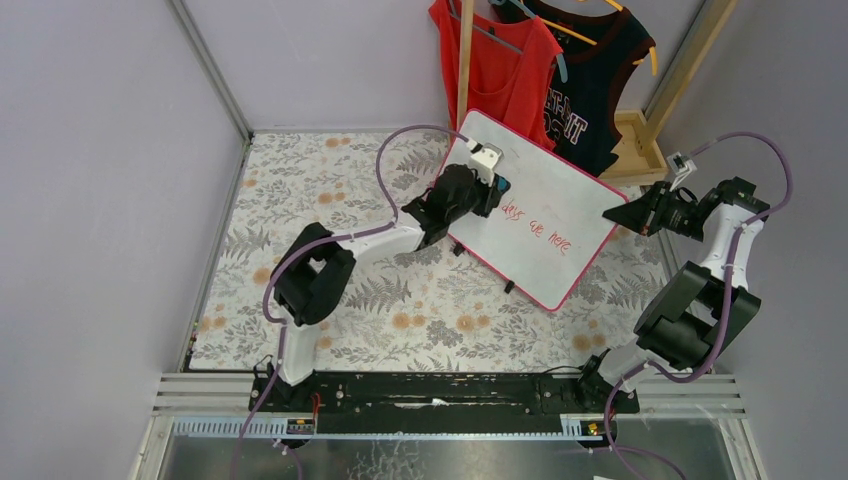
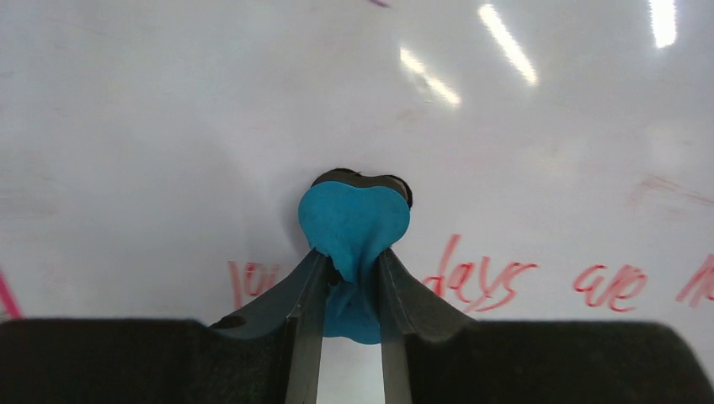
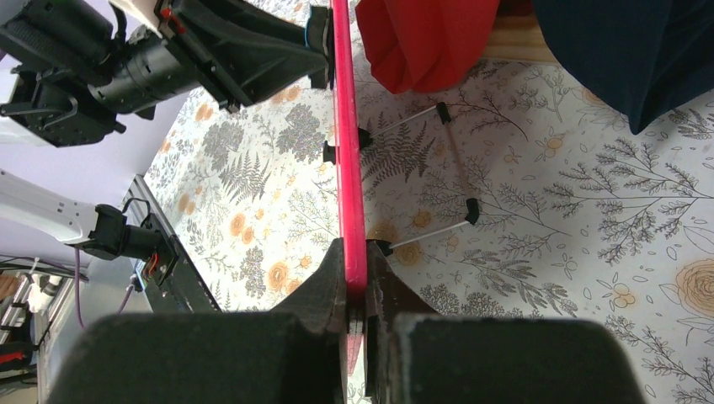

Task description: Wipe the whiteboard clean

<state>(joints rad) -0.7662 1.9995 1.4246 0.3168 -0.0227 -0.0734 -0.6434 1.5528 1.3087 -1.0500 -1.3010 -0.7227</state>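
Observation:
The whiteboard [image 1: 545, 215] with a pink-red frame stands tilted on the floral table, red handwriting across its lower part. My left gripper [image 1: 495, 185] is shut on the blue eraser [image 2: 354, 223] and presses it against the board's white face [image 2: 168, 126], above the red words [image 2: 480, 282]. My right gripper [image 1: 612, 215] is shut on the board's right edge; in the right wrist view the pink frame [image 3: 347, 168] runs edge-on between my fingers [image 3: 324, 290]. The left arm [image 3: 168, 50] shows at the far end of the frame there.
A red top [image 1: 500, 70] and a dark top [image 1: 595, 85] hang on a wooden rack [image 1: 635, 140] behind the board. The board's wire feet [image 3: 455, 160] stand on the floral cloth [image 1: 330, 200]. Grey walls close both sides.

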